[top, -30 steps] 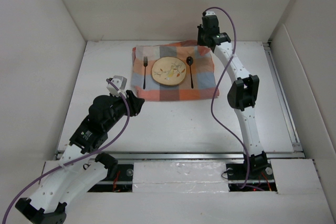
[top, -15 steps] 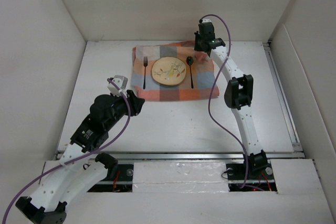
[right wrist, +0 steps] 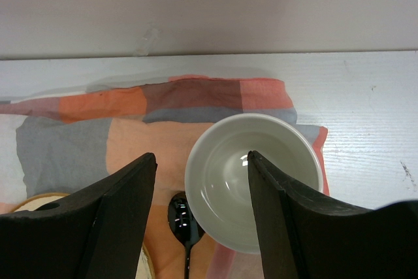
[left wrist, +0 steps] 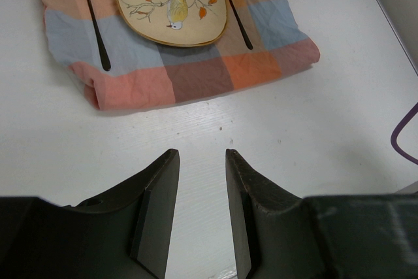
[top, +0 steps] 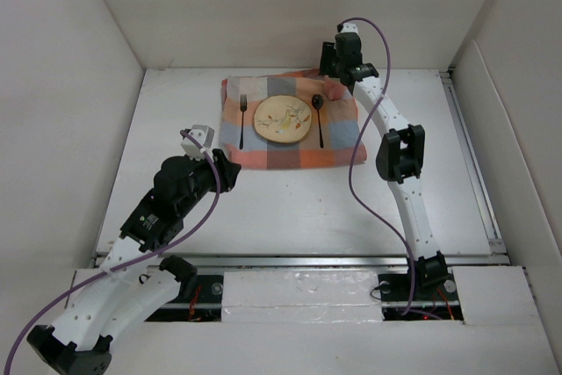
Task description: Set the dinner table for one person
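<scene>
Both spread: right claw outstretched above cup, left claw tucked back, empty.

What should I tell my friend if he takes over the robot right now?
Left gripper: open, holds nothing, over bare table near the cloth.
Right gripper: open, low over the cup, not gripping it.
Things: plate mid-cloth, fork to its left, spoon to its right, cup upright on the cloth's far right corner by the spoon's bowl.
Done: the place looks set.
Left: probably just lift the right arm clear without knocking the cup. No knife is in view.
</scene>
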`<state>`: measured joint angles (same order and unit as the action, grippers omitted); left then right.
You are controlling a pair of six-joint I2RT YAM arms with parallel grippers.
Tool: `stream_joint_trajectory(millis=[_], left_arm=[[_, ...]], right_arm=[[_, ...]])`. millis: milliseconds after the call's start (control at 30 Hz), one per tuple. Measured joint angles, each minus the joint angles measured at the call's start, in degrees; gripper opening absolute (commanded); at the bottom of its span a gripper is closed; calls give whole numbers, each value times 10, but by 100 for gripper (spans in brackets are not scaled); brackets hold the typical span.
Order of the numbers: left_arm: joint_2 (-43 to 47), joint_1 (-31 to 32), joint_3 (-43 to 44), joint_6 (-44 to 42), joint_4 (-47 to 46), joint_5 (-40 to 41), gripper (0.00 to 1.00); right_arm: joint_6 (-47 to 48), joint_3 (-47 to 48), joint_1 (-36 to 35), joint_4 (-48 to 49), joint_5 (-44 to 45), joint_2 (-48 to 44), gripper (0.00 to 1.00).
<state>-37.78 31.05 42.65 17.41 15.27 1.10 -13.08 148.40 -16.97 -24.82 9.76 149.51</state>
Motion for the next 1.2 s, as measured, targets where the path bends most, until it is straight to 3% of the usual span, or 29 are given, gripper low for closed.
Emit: stream_joint_trajectory(millis=[133, 233, 267, 300, 333, 500, 633, 833, 933, 1067, 1200], left_arm=[[0, 0, 0, 0, 0, 4, 32], [0, 0, 0, 0, 0, 8, 40], [0, 0, 0, 0, 0, 9, 43], [0, 0, 0, 0, 0, 10, 45], [-1, 0, 0, 0, 0, 11, 46], [-3, 0, 0, 0, 1, 15, 58], [3, 0, 0, 5, 7, 45, 69], [51, 0, 0, 18, 11, 87, 76], [88, 0, 0, 27, 11, 113, 78], [132, 0, 0, 40, 8, 146, 79], [140, 0, 0, 48, 9, 155, 78]], right_arm=[[-2, -9, 1, 2, -2, -10, 67], [-2, -48, 1, 6, -3, -45, 68], [-3, -62, 1, 10, -3, -61, 72], [-3, -76, 2, 12, -1, -79, 89], [-4, -89, 3, 12, 1, -98, 100], [-2, -179, 11, 28, 0, -246, 100], [-7, -353, 21, 83, -11, -449, 100], [-50, -702, 37, 202, -14, -801, 100], [-83, -843, 51, 228, -5, -923, 100], [-122, -1020, 65, 256, 5, -1024, 100], [-146, -1129, 76, 252, -4, -1038, 100]])
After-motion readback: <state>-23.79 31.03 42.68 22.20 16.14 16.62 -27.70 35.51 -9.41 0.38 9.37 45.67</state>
